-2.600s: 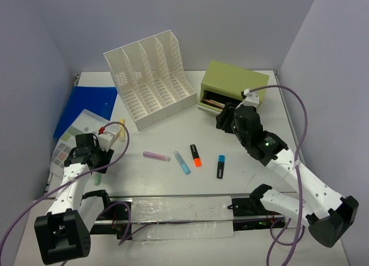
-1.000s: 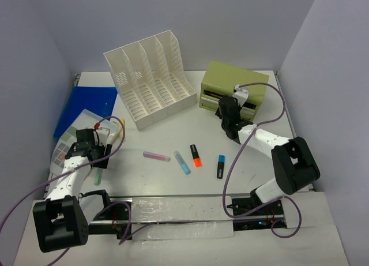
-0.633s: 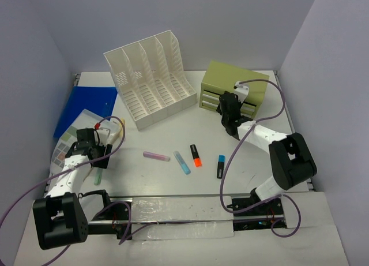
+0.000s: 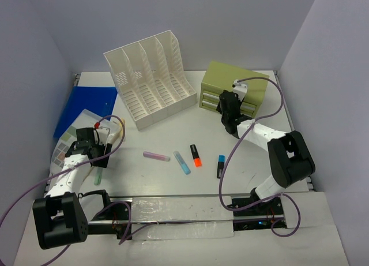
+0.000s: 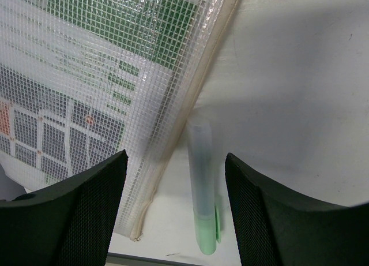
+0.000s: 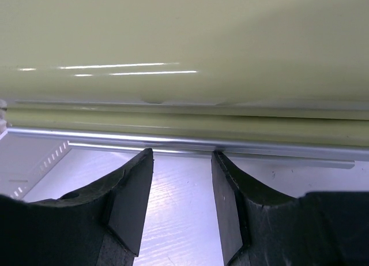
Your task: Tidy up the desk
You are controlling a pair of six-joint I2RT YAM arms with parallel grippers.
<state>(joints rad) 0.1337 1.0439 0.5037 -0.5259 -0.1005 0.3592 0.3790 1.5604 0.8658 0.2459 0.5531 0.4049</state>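
Observation:
The desk (image 4: 173,130) is a white tabletop. At its left, my left gripper (image 4: 99,161) (image 5: 176,156) hangs open over a pale green highlighter (image 4: 97,176) (image 5: 202,191). The highlighter lies between the fingers, untouched, beside a mesh pouch of papers (image 4: 72,142) (image 5: 86,93). At the back right, my right gripper (image 4: 226,102) (image 6: 182,153) is open. Its fingertips (image 6: 147,162) rest against the upper drawer front of the olive-green drawer box (image 4: 236,82) (image 6: 184,47), whose drawers are shut. Nothing is between its fingers.
A white slotted file rack (image 4: 151,75) stands at the back centre and a blue folder (image 4: 86,107) lies at back left. Pink (image 4: 156,156), light blue (image 4: 182,162), orange (image 4: 196,155) and blue-black (image 4: 221,166) highlighters lie mid-desk. A yellow one (image 4: 121,130) lies near the left gripper.
The olive box's upper drawer, open earlier with pencils showing, is now shut, and my right gripper has moved forward against its front. The left gripper has barely moved.

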